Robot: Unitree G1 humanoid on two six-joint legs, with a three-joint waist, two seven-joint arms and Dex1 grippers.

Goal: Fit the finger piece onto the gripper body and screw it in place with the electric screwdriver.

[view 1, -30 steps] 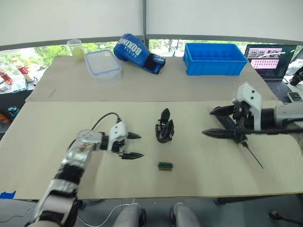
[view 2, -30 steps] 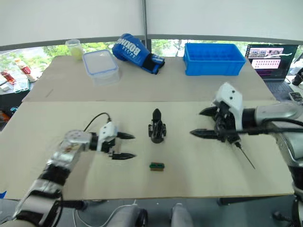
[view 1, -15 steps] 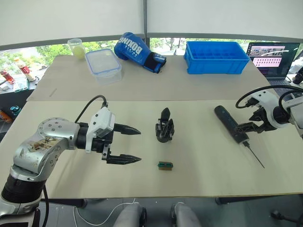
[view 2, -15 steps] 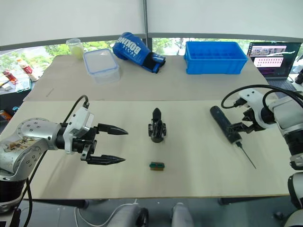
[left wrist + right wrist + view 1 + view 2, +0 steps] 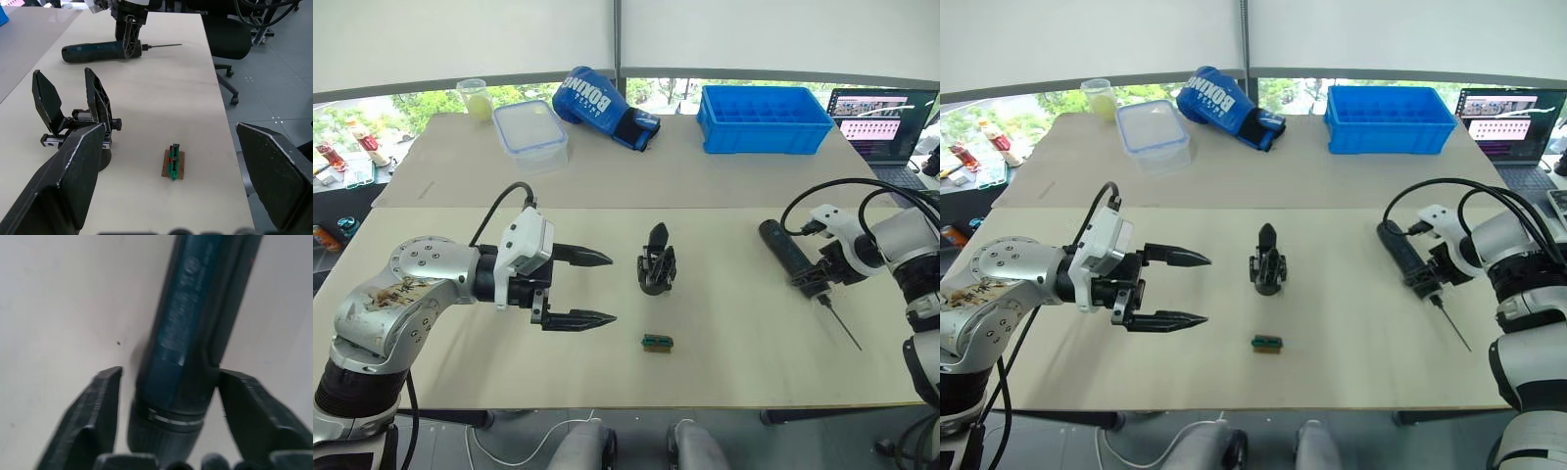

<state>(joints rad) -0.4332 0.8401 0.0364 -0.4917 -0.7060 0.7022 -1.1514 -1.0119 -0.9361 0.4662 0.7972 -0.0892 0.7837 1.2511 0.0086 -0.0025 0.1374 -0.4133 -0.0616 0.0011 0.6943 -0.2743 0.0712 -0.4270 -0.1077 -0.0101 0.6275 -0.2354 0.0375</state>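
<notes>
The gripper body (image 5: 656, 270) stands upright mid-table (image 5: 724, 333), a small green block (image 5: 655, 343) just in front of it. To its right lies the screwdriver (image 5: 789, 257), bit toward the near edge; the right tool (image 5: 164, 423) straddles its bit end, fingers wide and not yet clamped. The left tool (image 5: 594, 289) hovers left of the body, spread wide and empty.

A pale beige worktop (image 5: 724, 323) is seen, with a second beige table (image 5: 705, 176) butted behind it. White blinds (image 5: 460, 44) are hung above a strip of window (image 5: 411, 106) where greenery is lit by daylight. A grey floor (image 5: 274, 68) and a black chair (image 5: 230, 39) are shown beside the worktop.
</notes>
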